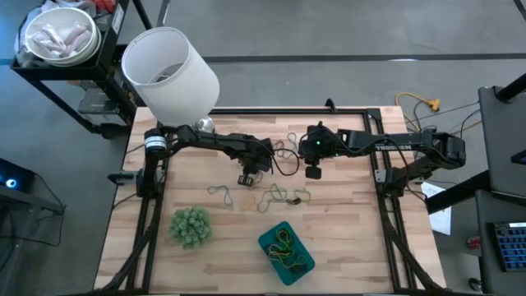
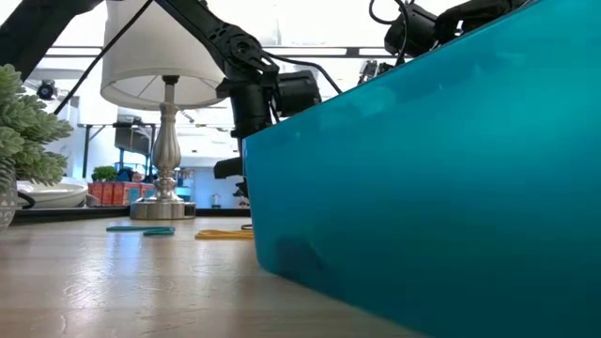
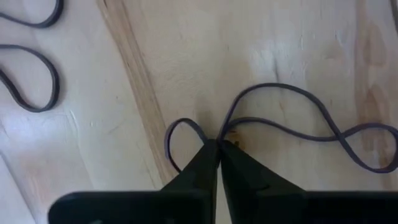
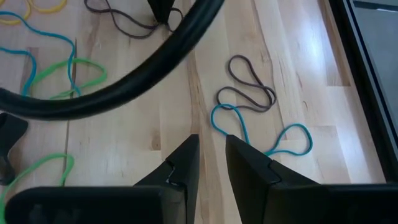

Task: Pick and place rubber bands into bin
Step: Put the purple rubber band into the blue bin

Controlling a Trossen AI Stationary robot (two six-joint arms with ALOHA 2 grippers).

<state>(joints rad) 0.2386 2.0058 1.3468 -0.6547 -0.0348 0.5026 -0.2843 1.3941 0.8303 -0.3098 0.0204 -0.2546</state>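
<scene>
The table is pale wood with visible grain and a light sheen, glossier where light strikes it in the right wrist view. The bin looks like smooth teal plastic with a soft gloss, and the rubber bands are thin matt rubber, while the green plant has thick, smooth leaves. The left claw has matt black fingers, the lamp a polished metal stem and smooth white shade.

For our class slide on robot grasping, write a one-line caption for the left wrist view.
Left gripper shut on a dark rubber band lying on the wooden table.
</scene>
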